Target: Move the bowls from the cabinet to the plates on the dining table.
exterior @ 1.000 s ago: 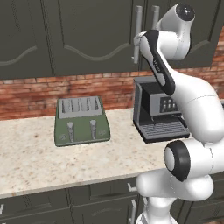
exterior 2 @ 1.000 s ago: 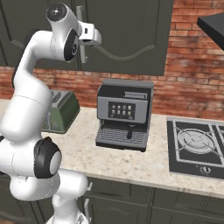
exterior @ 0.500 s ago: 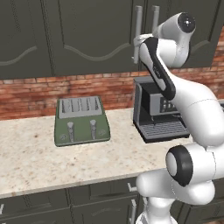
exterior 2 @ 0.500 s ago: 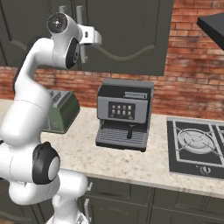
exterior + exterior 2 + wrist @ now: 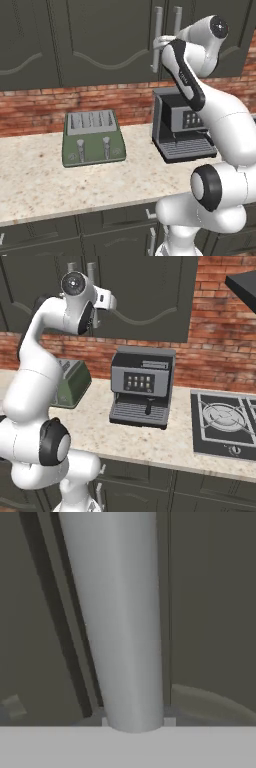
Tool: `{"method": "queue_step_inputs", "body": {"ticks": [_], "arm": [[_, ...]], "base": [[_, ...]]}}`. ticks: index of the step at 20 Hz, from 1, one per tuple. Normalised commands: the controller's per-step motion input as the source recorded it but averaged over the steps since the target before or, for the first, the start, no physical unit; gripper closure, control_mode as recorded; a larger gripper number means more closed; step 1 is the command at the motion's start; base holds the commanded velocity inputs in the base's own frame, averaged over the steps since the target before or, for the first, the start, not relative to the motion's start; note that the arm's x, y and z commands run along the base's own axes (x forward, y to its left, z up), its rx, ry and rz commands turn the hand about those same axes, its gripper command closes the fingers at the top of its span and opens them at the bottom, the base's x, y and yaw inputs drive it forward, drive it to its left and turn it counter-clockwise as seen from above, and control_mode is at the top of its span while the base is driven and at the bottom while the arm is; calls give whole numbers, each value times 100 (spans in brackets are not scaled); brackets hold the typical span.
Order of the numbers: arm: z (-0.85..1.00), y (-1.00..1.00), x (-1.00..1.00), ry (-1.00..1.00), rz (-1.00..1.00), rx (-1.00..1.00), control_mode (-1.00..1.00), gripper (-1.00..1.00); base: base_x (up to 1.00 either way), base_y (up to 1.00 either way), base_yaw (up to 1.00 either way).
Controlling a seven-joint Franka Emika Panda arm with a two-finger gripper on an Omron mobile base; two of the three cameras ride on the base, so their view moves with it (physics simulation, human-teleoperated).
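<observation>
The gripper [image 5: 159, 44] is clamped on a silver bar handle [image 5: 120, 622] of the dark grey-green cabinet [image 5: 100, 40] (arched-panel doors closed).

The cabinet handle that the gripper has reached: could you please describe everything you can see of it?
The handle is a long, smooth silver bar, metallic-looking, mounted upright on a dark grey-green arched-panel door of the wall cabinet, beside the seam where a twin handle hangs on the neighbouring door. The door appears closed. The gripper is at the bar's lower part; the hand view looks along the bar from very close, running between the jaws.
</observation>
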Motion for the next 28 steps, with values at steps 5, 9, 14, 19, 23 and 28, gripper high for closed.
{"method": "queue_step_inputs", "body": {"ticks": [5,9,14,19,23,28], "arm": [[26,0,-40,3,6,9,-100,100],[42,-12,-81,-2,10,-1,-100,100],[38,-30,-88,-12,15,-9,-100,100],[33,-44,-83,-4,17,-6,-100,100],[30,-42,-79,6,16,-4,-100,100],[29,-43,-76,10,15,-3,-100,100]], "base": [[0,0,0],[0,0,0],[0,0,0],[0,0,0],[0,0,0],[0,0,0]]}}
